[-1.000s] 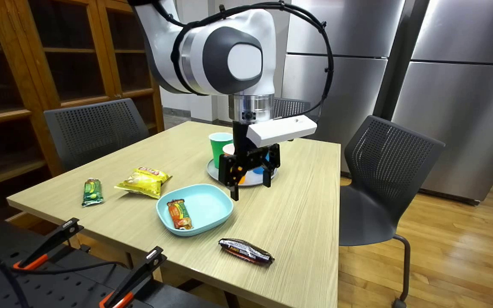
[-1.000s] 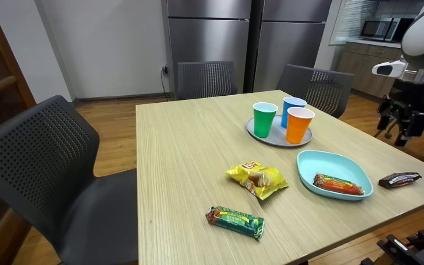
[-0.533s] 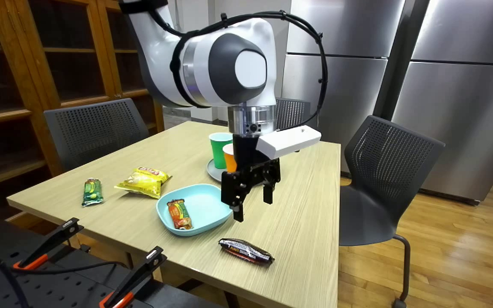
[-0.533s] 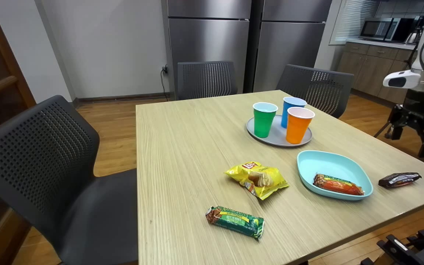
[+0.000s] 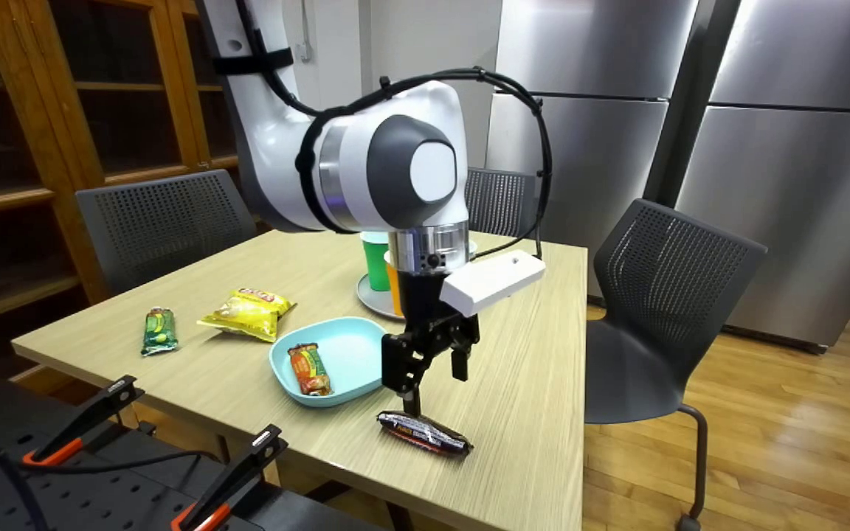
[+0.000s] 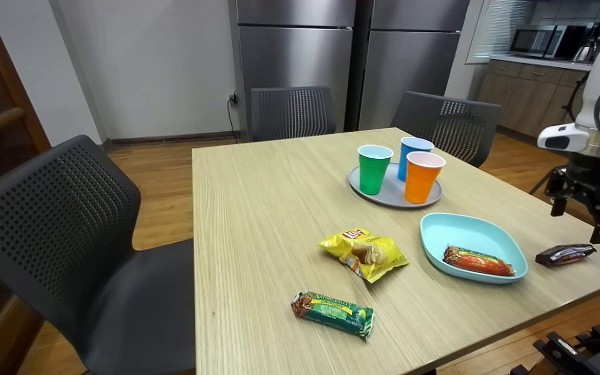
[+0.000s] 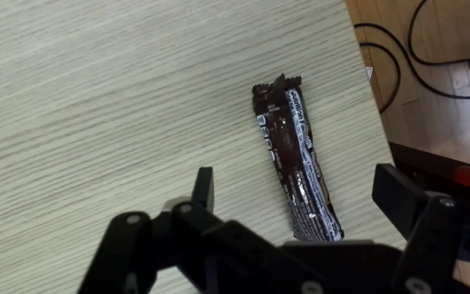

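You have a pale wooden worktop (image 5: pixel 528 413) in front of you, one edge running alongside the black-and-orange clamps (image 5: pixel 237 476). Your gripper (image 5: pixel 436 387) hangs near that clamp-side edge, towards the corner that both exterior views cut off; its jaws are released, spread wide, gripping nothing. The grey plate (image 6: pixel 394 197) sits further in from the clamp-side edge than the pale blue dish (image 6: pixel 466 229), which lies near that edge. Next in size, the yellow chip bag (image 6: pixel 366 252) rests between the dish and the corner at that edge's other end, and the green cup (image 6: pixel 374 169), orange cup (image 6: pixel 422 179) and blue cup (image 6: pixel 409 153) stand upright on the plate. Smallest are the bars: the green-wrapped bar (image 6: pixel 334 314) lies towards that other corner, the red-wrapped bar (image 6: pixel 478 261) inside the dish, and the dark-wrapped bar (image 7: pixel 296 163) on the worktop near the clamp-side edge, between the gripper's fingers (image 7: pixel 205 188) in the wrist view and apart from both sideways. As for progress, your lining-up on the dark-wrapped bar looks nearly done; it is neither gripped nor lifted yet, so lowering to it and the hold itself seem to be what is left. The fingertips do not reach low enough yet.
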You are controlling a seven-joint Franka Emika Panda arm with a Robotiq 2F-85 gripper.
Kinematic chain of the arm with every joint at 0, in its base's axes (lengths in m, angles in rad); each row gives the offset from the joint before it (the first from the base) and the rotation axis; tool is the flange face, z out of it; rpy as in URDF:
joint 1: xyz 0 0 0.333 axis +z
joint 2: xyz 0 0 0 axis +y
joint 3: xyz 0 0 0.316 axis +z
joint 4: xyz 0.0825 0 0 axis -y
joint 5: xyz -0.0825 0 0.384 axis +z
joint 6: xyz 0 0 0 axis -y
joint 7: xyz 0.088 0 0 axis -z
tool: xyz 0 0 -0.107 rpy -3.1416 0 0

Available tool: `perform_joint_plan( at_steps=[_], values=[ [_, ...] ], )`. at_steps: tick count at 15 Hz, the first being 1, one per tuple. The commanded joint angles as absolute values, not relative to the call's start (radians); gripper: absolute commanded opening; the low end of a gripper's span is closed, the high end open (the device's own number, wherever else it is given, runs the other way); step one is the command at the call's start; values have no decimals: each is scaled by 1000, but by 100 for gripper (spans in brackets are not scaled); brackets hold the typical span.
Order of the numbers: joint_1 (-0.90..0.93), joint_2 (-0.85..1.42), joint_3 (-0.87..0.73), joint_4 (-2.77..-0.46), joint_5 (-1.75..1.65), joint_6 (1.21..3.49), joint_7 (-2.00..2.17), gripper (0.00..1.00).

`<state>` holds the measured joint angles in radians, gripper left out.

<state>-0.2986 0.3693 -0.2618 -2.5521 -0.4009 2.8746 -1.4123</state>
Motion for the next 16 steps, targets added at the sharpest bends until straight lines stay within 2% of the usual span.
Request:
perform_joint_plan(
  at_steps=[1,16],
  values=[
    [-301,384,-256,-2549,-406,2890,-1404,100],
    [-309,446,-252,-2543,-426,2933,-1441,100]
  ],
)
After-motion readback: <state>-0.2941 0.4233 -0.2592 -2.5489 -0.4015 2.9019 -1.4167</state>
